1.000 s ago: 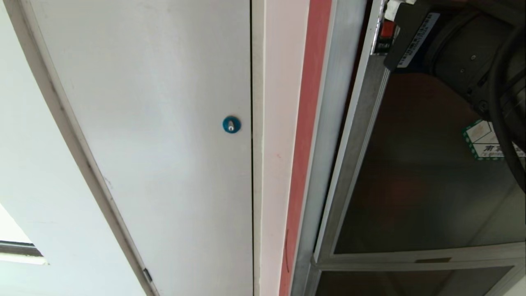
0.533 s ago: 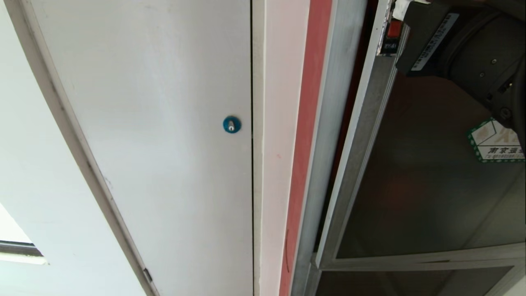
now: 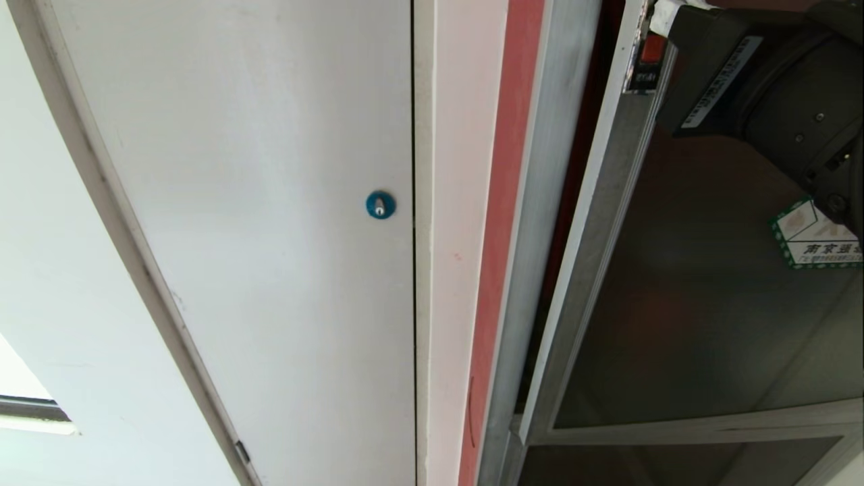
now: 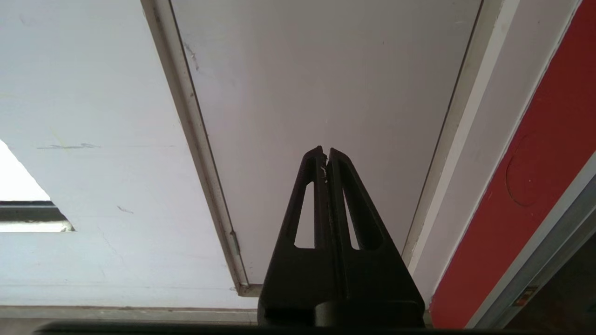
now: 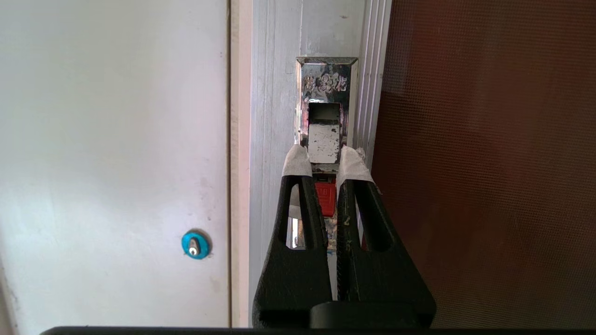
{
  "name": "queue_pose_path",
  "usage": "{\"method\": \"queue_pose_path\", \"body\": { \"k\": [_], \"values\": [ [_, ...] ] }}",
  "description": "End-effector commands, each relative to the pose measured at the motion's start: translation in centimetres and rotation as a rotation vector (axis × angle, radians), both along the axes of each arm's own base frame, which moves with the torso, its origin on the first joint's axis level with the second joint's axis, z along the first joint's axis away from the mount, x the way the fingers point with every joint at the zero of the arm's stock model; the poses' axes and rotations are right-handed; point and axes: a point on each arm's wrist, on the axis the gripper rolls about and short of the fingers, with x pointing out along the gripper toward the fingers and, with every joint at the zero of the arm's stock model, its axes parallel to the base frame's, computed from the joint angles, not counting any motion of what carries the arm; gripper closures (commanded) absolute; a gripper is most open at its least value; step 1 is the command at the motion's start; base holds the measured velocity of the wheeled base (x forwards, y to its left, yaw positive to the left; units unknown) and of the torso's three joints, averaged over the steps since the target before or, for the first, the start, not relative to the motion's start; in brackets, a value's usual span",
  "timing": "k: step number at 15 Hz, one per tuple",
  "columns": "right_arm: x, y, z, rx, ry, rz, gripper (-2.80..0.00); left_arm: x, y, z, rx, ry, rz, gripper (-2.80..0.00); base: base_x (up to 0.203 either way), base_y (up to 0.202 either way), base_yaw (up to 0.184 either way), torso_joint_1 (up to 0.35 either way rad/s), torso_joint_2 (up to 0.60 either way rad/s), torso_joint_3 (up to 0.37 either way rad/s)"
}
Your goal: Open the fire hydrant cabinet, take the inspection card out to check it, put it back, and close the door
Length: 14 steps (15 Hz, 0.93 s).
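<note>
White is what fills the left, the first observer says: a plain panel door (image 3: 270,202) with a blue round lock (image 3: 380,204) near its edge, and a sliver of window (image 3: 27,412) low in the corner. Where is the left end effector?

In its own wrist view, the second replies. The left end effector (image 4: 325,151) hangs idle in front of that white panel, its black fingers pressed flat together and holding nothing.

And past the lock?

A pale frame strip, then a red strip (image 3: 503,202), then the silver upright of the fire hydrant cabinet (image 3: 550,169), the second says. A dark gap runs between that upright and the door (image 3: 702,304), so the door stands slightly ajar, its latch edge off the frame.

The first asks what marks the door.

Dark tinted glass in a silver frame, with a green-bordered white sticker (image 3: 813,236) at the right edge, partly behind the right arm's black wrist.

And the right end effector?

The right end effector (image 5: 324,160) is at the chrome latch (image 5: 324,107) on the door's frame edge, high at the right of the head view. Its tape-wrapped fingers (image 5: 296,160) are narrowed onto the latch's worn silver pull tab, one on either side, pinching it. A red button (image 5: 325,197) shows just behind them.
</note>
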Motion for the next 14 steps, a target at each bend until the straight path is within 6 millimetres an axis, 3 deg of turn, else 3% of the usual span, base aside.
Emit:
{"method": "queue_pose_path", "body": {
  "k": [1, 2, 3, 14],
  "values": [
    [-0.1, 0.2, -0.2, -0.007, 0.009, 0.006, 0.00, 0.1, 0.0, -0.4, 0.000, 0.015, 0.000, 0.00, 0.000, 0.000, 0.000, 0.000, 0.00, 0.000],
    [-0.2, 0.3, -0.2, -0.008, 0.009, 0.007, 0.00, 0.1, 0.0, -0.4, 0.000, 0.015, 0.000, 0.00, 0.000, 0.000, 0.000, 0.000, 0.00, 0.000],
    [-0.2, 0.3, -0.2, -0.009, 0.010, 0.007, -2.80, 0.1, 0.0, -0.4, 0.000, 0.015, 0.000, 0.00, 0.000, 0.000, 0.000, 0.000, 0.00, 0.000],
    [-1.2, -0.1, -1.1, -0.029, 0.022, 0.032, -2.80, 0.1, 0.0, -0.3, 0.000, 0.013, 0.000, 0.00, 0.000, 0.000, 0.000, 0.000, 0.00, 0.000]
  ]
}}
